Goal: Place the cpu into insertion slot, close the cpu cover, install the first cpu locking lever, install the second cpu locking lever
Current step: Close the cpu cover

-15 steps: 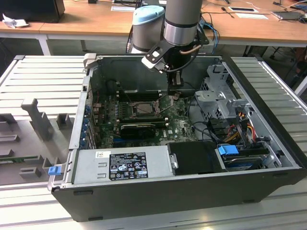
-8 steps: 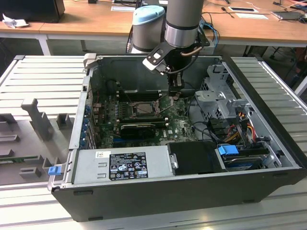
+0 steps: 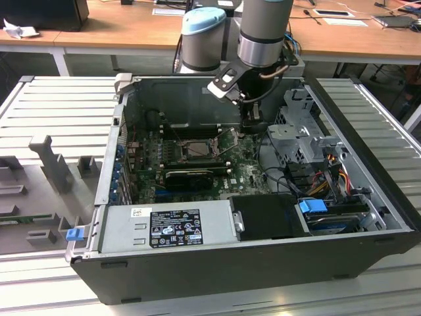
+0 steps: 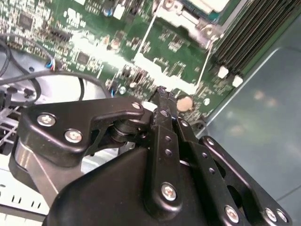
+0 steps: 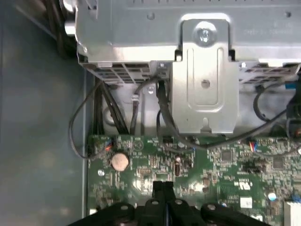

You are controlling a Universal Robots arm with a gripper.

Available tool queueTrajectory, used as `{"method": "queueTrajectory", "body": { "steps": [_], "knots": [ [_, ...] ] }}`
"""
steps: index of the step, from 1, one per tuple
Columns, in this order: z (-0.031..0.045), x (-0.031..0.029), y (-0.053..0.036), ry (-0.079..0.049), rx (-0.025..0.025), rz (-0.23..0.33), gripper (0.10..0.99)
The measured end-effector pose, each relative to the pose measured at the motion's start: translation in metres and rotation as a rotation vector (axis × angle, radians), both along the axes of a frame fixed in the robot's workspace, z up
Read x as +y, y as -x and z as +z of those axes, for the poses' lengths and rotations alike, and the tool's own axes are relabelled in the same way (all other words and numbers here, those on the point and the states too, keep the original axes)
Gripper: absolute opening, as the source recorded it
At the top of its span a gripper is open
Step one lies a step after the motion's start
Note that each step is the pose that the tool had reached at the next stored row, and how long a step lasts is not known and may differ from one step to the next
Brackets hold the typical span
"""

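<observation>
The gripper has its two black fingers pressed together at the tips with nothing visible between them. It hangs low over the green board, and whether the tips touch the board cannot be told. Just beside the tips lies a round battery, also seen in the first wrist view near the closed gripper. Past it, a thin wire lever sticks out over the board from the metal rim of the slot, which is cut off at the picture's edge. A pale patch there may be the cpu, but that is hard to make out. In the exterior view the gripper stands inside the open case, well to that view's right of the slot. The slot's centre looks dark, and whether the cover lies shut cannot be told. A grey drive cage and cables sit beyond the board.
</observation>
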State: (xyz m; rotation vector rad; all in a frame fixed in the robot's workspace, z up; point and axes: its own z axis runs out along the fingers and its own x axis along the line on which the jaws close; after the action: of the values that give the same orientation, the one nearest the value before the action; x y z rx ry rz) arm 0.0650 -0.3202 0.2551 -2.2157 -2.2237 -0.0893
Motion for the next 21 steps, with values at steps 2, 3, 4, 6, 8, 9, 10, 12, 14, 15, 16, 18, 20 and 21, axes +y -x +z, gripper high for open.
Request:
{"method": "queueTrajectory", "body": {
  "steps": [2,3,4,6,8,9,10,12,14,15,16,18,20,21],
  "knots": [
    [-0.0056,0.0,-0.0025,0.0,-0.0001,0.0,0.106],
    [-0.0078,0.0,-0.0025,0.0,0.0,0.0,0.106],
    [-0.009,-0.0001,-0.0025,0.0,0.0003,0.0,0.106],
    [-0.0113,-0.0004,-0.0025,0.0,0.0042,0.0,0.106],
    [-0.0116,-0.0007,-0.0025,0.0,0.0128,0.001,0.106],
    [-0.0116,-0.0007,-0.0025,0.0,0.02,0.001,0.106],
    [-0.0116,-0.0006,-0.0025,0.0,0.0315,0.001,0.106],
    [-0.0116,-0.0006,-0.0025,0.0,0.0556,0.001,0.106],
    [-0.0115,-0.0006,-0.0025,0.0,0.0652,0.001,0.106],
    [-0.0115,-0.0007,-0.0023,0.0,0.0666,0.001,0.106],
    [-0.0116,-0.0007,-0.0023,0.0,0.0668,0.001,0.106],
    [-0.0116,-0.0007,-0.0023,0.0,0.0673,0.001,0.106],
    [-0.0116,-0.0007,-0.0013,0.0,0.0678,0.001,0.106],
    [-0.0116,-0.0007,-0.0005,0.0,0.0679,0.001,0.106]
  ]
}}
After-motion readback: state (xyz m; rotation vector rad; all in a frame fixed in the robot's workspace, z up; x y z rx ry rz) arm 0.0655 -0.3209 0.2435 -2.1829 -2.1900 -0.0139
